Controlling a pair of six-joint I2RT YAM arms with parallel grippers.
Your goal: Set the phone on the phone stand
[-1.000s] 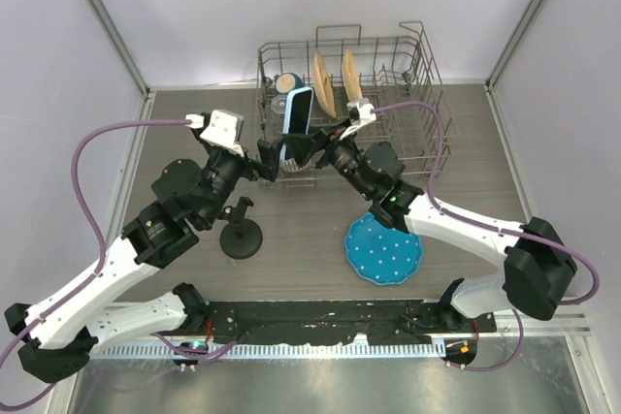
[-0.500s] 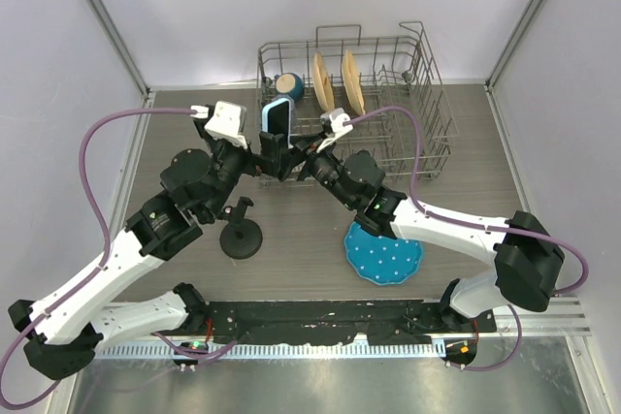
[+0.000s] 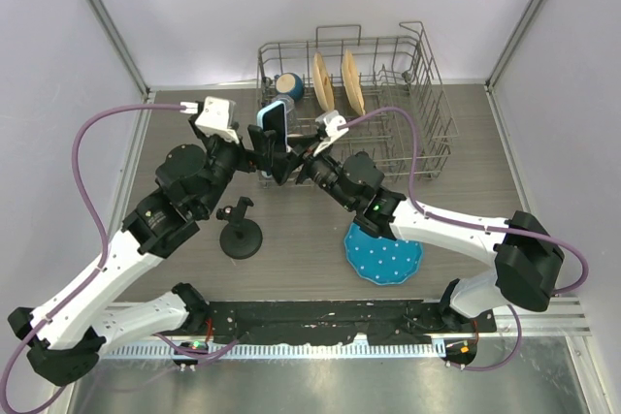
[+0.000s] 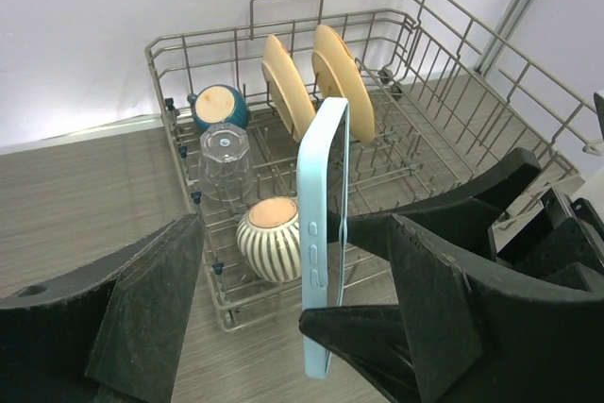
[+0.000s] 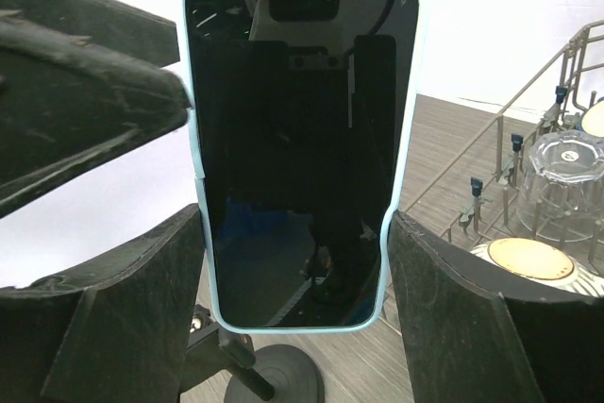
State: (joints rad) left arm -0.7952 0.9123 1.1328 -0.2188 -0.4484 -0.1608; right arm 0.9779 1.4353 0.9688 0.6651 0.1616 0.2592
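Your right fingers (image 5: 458,327) are pinched on the phone (image 5: 294,139), one against each long edge of its light blue case. Since a second ago they have carried it leftward along the front of the dish rack (image 3: 412,133) — it was in front of the blue mug then, and now it stands a little nearer the rack's left corner. Your left fingers (image 4: 142,318) have barely moved and are spread wide to either side of the phone, with a gap showing on both sides in the left wrist view. You have one phone, held in the air above the tabletop (image 3: 310,225). You have one phone stand (image 3: 241,237), which sits on the tabletop toward the near edge and a little left of the phone, apart from it and in the same spot as before. The phone's long axis runs roughly vertical; its dark face shows full-on in the right wrist view and only its thin edge in the left wrist view. Further out, the rack holds two wooden plates (image 4: 283,87) standing on edge, one blue mug (image 4: 219,106), one clear glass (image 4: 225,162) and one striped cup (image 4: 269,238) — and one blue dotted plate (image 3: 384,251) lies flat on the tabletop to the right of the stand.
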